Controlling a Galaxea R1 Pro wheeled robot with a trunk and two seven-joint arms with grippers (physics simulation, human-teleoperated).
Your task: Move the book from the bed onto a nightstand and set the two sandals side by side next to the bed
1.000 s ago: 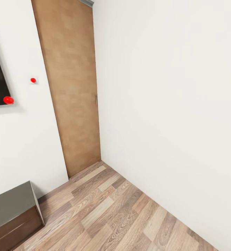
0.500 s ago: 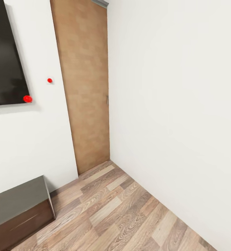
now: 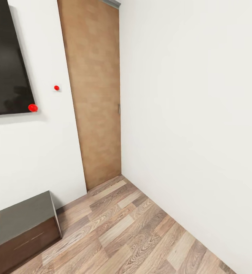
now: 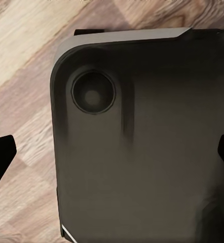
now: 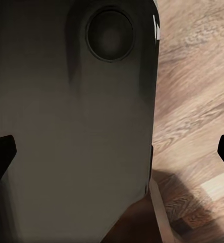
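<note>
We saw even, soft light on the white walls [image 3: 186, 95], with a faint shadow beneath the dark screen [image 3: 4, 61]. Wrist views were dim, and the dark body [image 4: 142, 147] looked blurred, smeared.

Left claw [image 4: 112, 154] fingertips spread wide, right claw [image 5: 112, 152] likewise, both empty

Two white walls [image 3: 186, 114] meet in a corner. A tall brown wooden door [image 3: 93, 95] stands in the far wall, right beside the corner, with a small handle [image 3: 118, 109] on its right edge. On the wall to the left of the door hangs a big black screen [image 3: 6, 64] with a red dot [image 3: 32, 107] at its lower corner. A small red button [image 3: 56, 88] sits between the screen and the door. A low dark-brown cabinet [image 3: 21, 228] with a grey top stands under the screen. The floor [image 3: 129, 232] is wood planks, brown and pale.
</note>
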